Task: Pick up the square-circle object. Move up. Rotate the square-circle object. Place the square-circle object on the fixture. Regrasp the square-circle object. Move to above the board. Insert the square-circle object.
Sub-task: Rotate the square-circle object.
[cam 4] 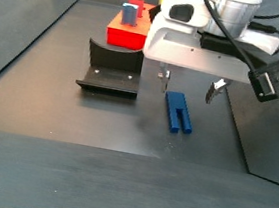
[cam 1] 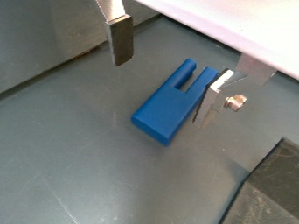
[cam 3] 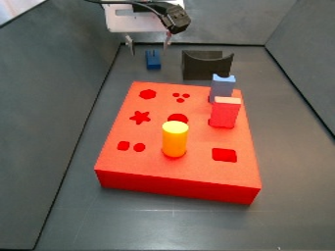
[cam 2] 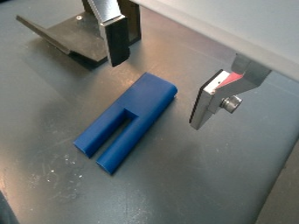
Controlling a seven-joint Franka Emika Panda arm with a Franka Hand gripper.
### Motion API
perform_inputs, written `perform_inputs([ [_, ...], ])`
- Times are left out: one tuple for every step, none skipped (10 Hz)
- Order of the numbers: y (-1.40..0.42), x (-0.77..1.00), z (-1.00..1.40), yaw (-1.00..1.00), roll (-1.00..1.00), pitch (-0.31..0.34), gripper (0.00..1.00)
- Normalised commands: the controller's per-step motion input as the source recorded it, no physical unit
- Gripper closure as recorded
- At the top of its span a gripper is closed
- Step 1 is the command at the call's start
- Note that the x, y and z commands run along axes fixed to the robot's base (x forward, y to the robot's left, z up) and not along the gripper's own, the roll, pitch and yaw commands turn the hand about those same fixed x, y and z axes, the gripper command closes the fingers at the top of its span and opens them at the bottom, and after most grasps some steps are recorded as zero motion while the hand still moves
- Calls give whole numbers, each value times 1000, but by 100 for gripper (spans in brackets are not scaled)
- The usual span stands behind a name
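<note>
Pick-up step, as I judge it: my gripper hangs with fingers spread and empty above the square-circle object, which lies flat on the floor between and below them; next I descend and close across its body.

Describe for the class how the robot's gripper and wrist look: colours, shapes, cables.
The gripper, above the floor by the dark-blue plastic piece, has a boxy white body beneath a silver cylindrical wrist. Its two fingers are flat silver plates with dark pads. Black cables loop to small black camera boxes.
</note>
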Motion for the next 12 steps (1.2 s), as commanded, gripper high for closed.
perform_inputs([
  [21,34,-624,-2,-168,-136,0],
  [18,25,-563,-2,-174,-151,0],
  [20,26,-523,-1,-182,-149,0],
  [21,31,-483,0,-190,-148,0],
  [21,34,-442,3,-197,-151,0],
  [24,32,-394,5,-205,-147,0],
  [26,32,-364,3,-205,-152,0],
  [24,29,-335,4,-206,-159,0],
  [23,24,-306,5,-206,-167,0],
  [23,24,-271,6,-208,-176,0],
  [24,26,-254,7,-210,-178,0],
  [24,27,-240,7,-213,-176,0],
])
